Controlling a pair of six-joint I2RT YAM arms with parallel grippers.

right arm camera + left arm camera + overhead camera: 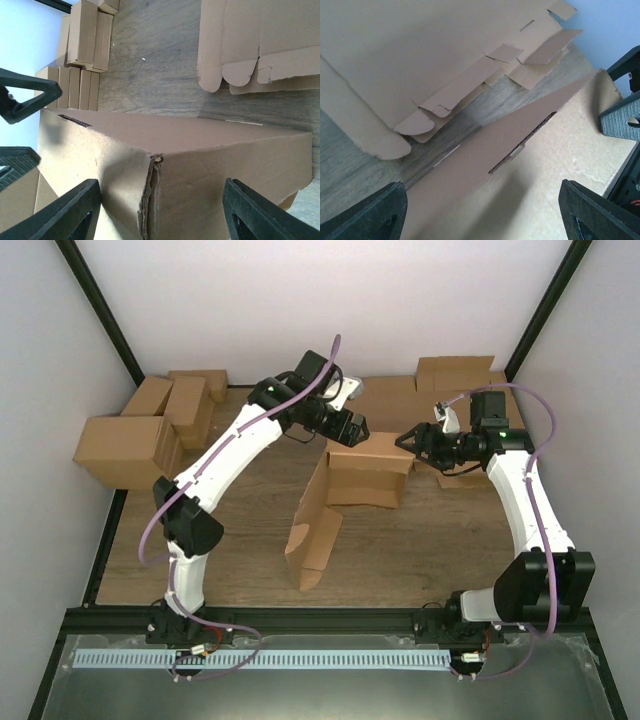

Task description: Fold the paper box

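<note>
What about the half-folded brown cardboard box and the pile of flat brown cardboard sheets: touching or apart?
Apart. The right wrist view shows wooden table between the brown cardboard box and the flat sheets.

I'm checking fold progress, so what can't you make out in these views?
- Inside of the box: top view, its own upper panel covers it.
- Whether the left end effector or right end effector touches the box: too small in top view, unclear in wrist views.
- Near part of the sheet pile: top view, the right arm hides it.
</note>
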